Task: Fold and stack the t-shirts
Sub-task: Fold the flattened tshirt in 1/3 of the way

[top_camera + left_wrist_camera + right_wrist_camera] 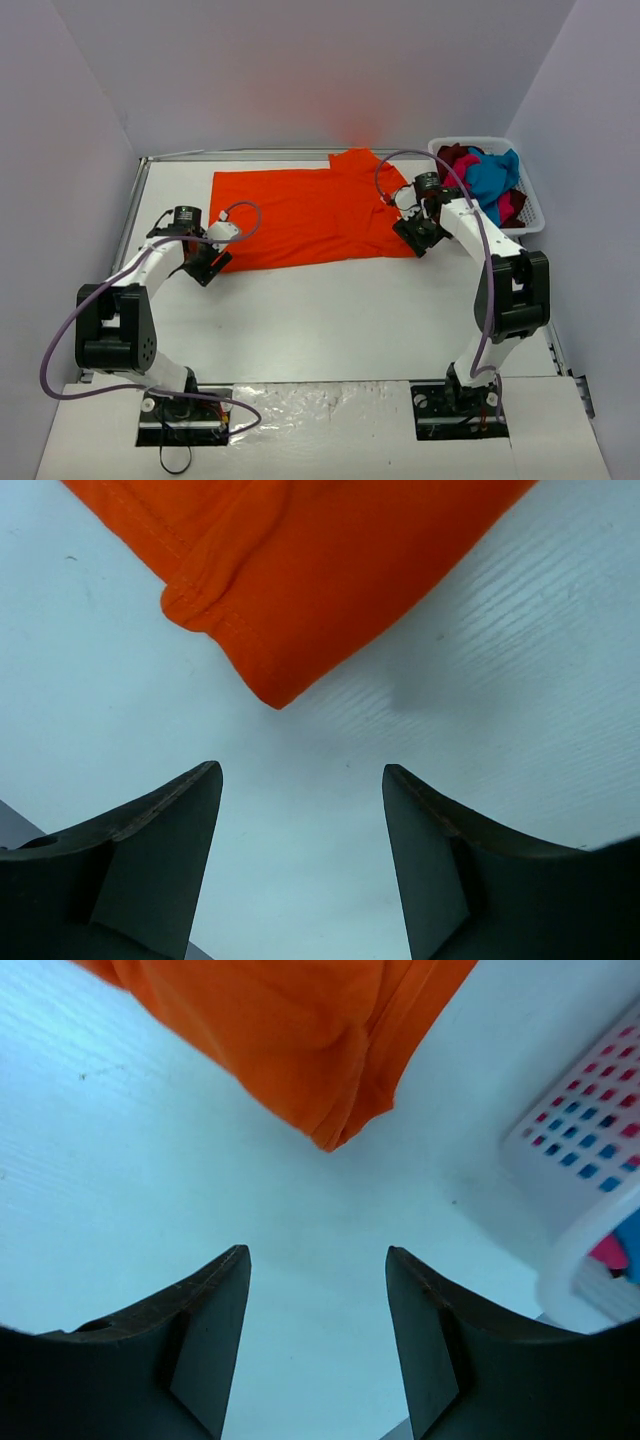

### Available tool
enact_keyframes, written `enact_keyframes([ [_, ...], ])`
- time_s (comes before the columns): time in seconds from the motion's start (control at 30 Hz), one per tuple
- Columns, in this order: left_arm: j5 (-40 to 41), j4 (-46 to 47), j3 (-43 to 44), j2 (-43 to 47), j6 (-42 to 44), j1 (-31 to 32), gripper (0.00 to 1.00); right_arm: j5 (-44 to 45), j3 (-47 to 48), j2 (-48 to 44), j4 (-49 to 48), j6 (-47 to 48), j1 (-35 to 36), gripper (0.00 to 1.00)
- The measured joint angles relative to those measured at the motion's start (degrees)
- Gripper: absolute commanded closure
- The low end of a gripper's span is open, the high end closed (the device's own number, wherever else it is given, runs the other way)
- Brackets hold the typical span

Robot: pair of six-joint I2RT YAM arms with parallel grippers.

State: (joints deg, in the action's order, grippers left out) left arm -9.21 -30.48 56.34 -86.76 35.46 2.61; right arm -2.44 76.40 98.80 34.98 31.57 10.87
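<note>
A bright orange t-shirt (310, 215) lies spread flat across the back half of the white table, one sleeve pointing toward the far wall. My left gripper (207, 264) hovers at the shirt's near left corner (275, 695); it is open (300, 770) with only bare table between the fingers. My right gripper (421, 234) sits at the shirt's near right corner (328, 1140), also open (318, 1250) and empty. Teal-blue (492, 178), magenta-pink (510, 205) and dark red (455, 158) t-shirts are bunched together in the basket.
The white plastic basket (528, 205) stands at the back right, close beside my right gripper; its perforated wall (580, 1150) shows in the right wrist view. Grey walls enclose the table on three sides. Both arm bases are at the near edge.
</note>
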Motion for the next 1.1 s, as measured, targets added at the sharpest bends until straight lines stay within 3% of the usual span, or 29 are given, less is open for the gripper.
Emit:
enact_keyframes([
  [0.27, -1.2, 2.0, -2.8, 0.1, 2.0, 2.1, 0.36, -3.5, -8.1, -0.9, -3.3, -1.7, -0.6, 0.47],
  [0.7, 0.4, 7.8, -2.9, -4.3, 3.0, 2.7, 0.36, -3.4, -6.4, 4.5, -5.7, -2.7, -0.6, 0.47],
  [0.83, 1.2, 8.9, -2.9, -5.5, 3.3, 2.7, 0.45, -2.9, -4.8, 6.2, -5.8, -2.7, -0.6, 0.47],
  [0.9, 1.4, 9.1, -2.9, -5.9, 3.5, 2.7, 0.56, -2.8, -4.3, 6.6, -6.0, -2.7, -0.6, 0.47],
  [1.1, 2.1, 10.1, -2.3, -7.1, 3.8, 2.7, 0.58, -2.8, -3.9, 7.0, -6.1, -2.5, -0.9, 0.47],
])
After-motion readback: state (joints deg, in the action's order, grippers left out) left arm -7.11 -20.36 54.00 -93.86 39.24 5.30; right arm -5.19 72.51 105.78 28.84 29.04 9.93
